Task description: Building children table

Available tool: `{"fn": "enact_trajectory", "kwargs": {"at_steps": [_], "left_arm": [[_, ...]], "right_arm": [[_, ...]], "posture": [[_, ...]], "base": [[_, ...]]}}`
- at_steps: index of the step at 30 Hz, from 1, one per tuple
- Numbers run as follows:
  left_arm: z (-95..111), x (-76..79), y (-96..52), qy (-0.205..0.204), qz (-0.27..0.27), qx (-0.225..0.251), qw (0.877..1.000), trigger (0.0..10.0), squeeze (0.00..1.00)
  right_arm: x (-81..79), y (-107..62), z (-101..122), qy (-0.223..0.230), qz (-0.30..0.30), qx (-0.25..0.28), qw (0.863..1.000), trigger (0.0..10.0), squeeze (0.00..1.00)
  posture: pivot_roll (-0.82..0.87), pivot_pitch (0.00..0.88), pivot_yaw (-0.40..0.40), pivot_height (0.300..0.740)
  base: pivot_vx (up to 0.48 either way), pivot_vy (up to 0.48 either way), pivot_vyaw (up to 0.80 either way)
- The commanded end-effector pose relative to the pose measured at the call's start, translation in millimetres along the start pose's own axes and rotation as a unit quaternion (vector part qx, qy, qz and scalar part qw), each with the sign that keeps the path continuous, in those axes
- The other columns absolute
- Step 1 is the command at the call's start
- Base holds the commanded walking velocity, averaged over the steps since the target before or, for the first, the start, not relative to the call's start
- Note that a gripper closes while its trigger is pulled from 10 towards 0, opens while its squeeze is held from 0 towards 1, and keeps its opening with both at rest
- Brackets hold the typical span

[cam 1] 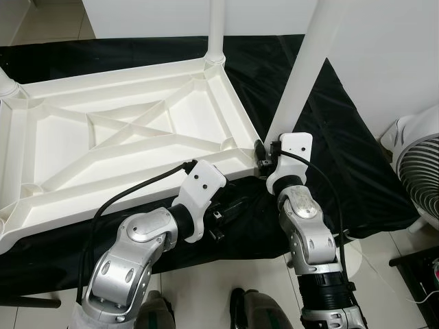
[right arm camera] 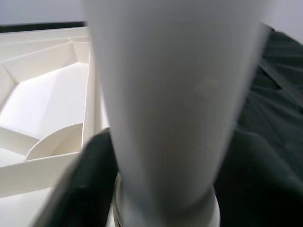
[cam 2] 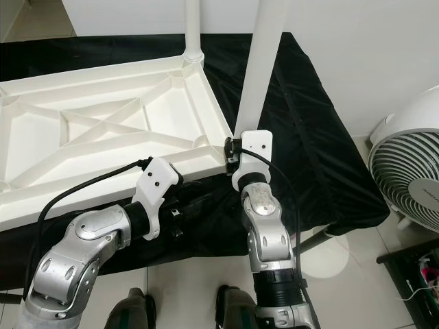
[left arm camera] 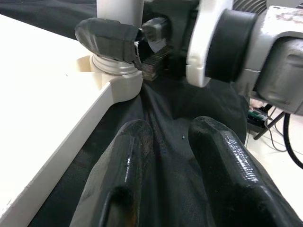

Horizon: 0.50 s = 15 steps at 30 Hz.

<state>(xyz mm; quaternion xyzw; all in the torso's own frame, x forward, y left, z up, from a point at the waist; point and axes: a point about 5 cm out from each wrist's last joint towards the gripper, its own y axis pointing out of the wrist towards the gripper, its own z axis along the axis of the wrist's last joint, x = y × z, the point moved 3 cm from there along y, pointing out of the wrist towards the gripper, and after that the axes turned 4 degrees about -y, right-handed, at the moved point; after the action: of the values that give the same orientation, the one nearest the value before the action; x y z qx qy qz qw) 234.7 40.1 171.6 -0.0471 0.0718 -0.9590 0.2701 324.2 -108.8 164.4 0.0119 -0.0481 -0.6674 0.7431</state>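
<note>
The white plastic tabletop [cam 1: 123, 130] lies upside down on a black cloth [cam 1: 322, 164], its ribbed underside facing up. A white leg [cam 1: 309, 62] stands tilted in the near right corner socket. My right gripper [cam 1: 263, 156] is shut on this leg's base; one of its fingers [left arm camera: 109, 38] wraps the leg just above the socket collar [left arm camera: 116, 71]. Another leg [cam 1: 216, 27] stands upright in the far corner, and a third [cam 1: 7, 86] at the left. My left gripper [cam 1: 230, 205] lies low beside the tabletop's near edge, open, with just cloth between its fingers [left arm camera: 128, 179].
A white fan [cam 2: 408, 178] stands on the tiled floor at the right, close to the cloth's edge. A dark stand [cam 1: 418, 267] with cables sits near it. My feet [cam 1: 240, 308] are at the cloth's near edge. A white wall [cam 1: 384, 55] rises behind.
</note>
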Motion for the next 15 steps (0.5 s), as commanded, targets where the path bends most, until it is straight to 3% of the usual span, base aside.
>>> {"fn": "enact_trajectory", "kwargs": {"at_steps": [1, 7, 8, 15], "left_arm": [[-1.6, -4.0, -0.3, -0.007, 0.039, -0.001, 0.999, 10.0, 0.0], [-1.2, -6.2, -1.6, -0.005, 0.044, -0.001, 0.999, 10.0, 0.0], [-1.1, -6.8, -1.6, -0.005, 0.044, -0.001, 0.999, 10.0, 0.0], [0.6, -8.8, -1.9, -0.003, 0.048, 0.001, 0.999, 10.0, 0.0]], "right_arm": [[2.7, -2.7, -1.3, 0.009, 0.006, -0.002, 1.0, 10.0, 1.0], [7.5, -0.2, 2.5, -0.015, 0.105, 0.005, 0.994, 10.0, 1.0], [8.5, 0.4, 2.4, -0.019, 0.121, 0.005, 0.992, 10.0, 0.0], [14.4, 0.6, 4.9, -0.05, 0.241, 0.017, 0.969, 10.0, 0.0]], "posture": [[-0.06, 0.131, -0.011, 0.74], [-0.06, 0.138, -0.009, 0.74], [-0.05, 0.138, -0.009, 0.74], [-0.05, 0.135, -0.005, 0.74]], "base": [[0.0, 0.0, 0.0], [0.0, 0.0, 0.0], [0.0, 0.0, 0.0], [0.0, 0.0, 0.0]]}}
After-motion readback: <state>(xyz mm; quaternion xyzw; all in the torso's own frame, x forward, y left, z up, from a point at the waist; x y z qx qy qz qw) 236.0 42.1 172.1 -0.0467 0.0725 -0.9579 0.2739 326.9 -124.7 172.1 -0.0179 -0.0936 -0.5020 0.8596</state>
